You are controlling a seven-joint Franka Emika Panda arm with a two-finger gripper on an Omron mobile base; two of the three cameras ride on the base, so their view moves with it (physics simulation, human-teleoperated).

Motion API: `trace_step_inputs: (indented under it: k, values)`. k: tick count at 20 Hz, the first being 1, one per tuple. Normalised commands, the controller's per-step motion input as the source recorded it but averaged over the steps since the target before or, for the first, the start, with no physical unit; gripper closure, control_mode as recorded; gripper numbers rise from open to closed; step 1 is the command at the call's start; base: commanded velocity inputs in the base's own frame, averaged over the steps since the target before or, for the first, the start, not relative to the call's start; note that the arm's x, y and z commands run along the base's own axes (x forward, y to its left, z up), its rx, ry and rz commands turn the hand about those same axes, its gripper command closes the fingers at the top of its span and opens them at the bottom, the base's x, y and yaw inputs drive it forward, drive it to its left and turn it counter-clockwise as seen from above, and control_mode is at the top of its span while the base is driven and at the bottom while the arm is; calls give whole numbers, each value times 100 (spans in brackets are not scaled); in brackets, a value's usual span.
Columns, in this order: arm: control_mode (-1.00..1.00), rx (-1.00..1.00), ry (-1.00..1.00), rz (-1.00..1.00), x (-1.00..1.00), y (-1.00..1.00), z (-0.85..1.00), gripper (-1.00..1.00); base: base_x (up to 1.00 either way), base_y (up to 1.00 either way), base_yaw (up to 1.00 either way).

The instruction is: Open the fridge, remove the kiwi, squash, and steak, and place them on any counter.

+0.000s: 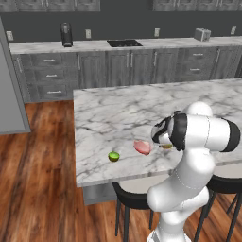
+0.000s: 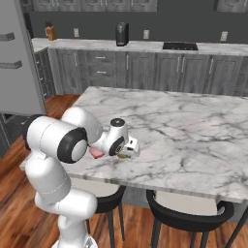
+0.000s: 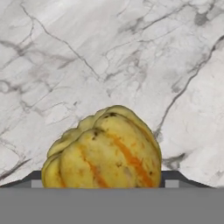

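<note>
My gripper (image 3: 105, 181) points down at the marble island counter (image 1: 118, 108) near its front edge. Its two fingertips (image 3: 37, 179) press against both sides of the ribbed yellow-orange squash (image 3: 105, 148), so it is shut on it. Under the hand, the squash (image 1: 166, 146) sits low at the counter top; I cannot tell whether it touches. The pink steak (image 1: 142, 147) lies flat just left of the hand, and the green kiwi (image 1: 114, 156) lies further left near the edge. The light-grey fridge (image 2: 17, 58) stands at the far left.
Black stools (image 2: 186, 215) are tucked under the island's front edge. Against the wall, the long back counter (image 1: 42, 46) carries a dark coffee machine (image 1: 66, 34), a cooktop (image 1: 124, 43) and a toaster (image 1: 202, 34). Wood floor (image 1: 38, 179) lies left of the island.
</note>
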Motion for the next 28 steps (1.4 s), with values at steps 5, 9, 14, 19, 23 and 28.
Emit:
trace_step_inputs:
  k: [5,9,14,19,23,28]
  values:
    - [-100,-3,13,-1,-7,0,22,-100,0,0,0]
    - [-100,0,0,0,-10,0,50,-100,0,0,0]
    - [-100,-3,26,0,-11,1,44,-100,0,0,0]
    - [-100,-10,43,0,-2,2,39,-100,0,0,0]
    - [-100,-5,6,0,-51,0,96,-100,0,0,0]
    - [-100,1,-1,0,-57,0,100,-100,0,0,0]
